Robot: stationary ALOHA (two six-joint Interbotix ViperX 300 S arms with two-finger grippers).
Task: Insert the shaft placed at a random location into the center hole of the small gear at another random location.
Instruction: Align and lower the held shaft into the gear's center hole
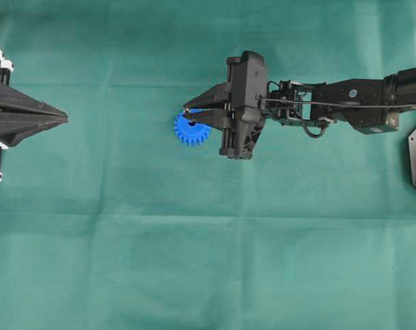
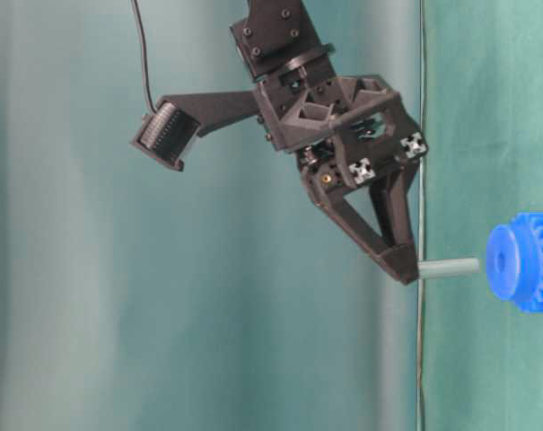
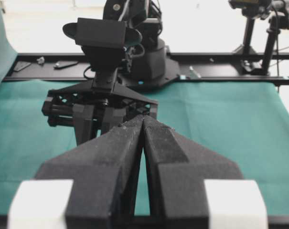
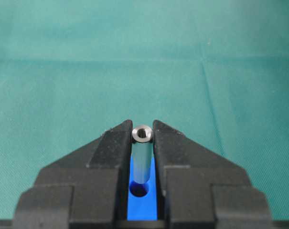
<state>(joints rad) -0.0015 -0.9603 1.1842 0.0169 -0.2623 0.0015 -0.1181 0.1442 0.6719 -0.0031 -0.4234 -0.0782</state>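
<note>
A: Shaft [image 4: 142, 155] appearance and place?
B: Short silver-grey cylinder with a hollow end face, clamped between the tips of the right gripper [image 4: 143, 138]; its lower end hangs just above the center hole [image 4: 140, 191] of the small gear [image 1: 191, 128]

A: And the gear?
B: Bright blue, toothed around its rim, flat on the green cloth [image 1: 194, 261] beneath the fingertips

A: Left gripper [image 1: 62, 119]?
B: Jaws together on nothing, well apart from the gear at the left edge
</note>
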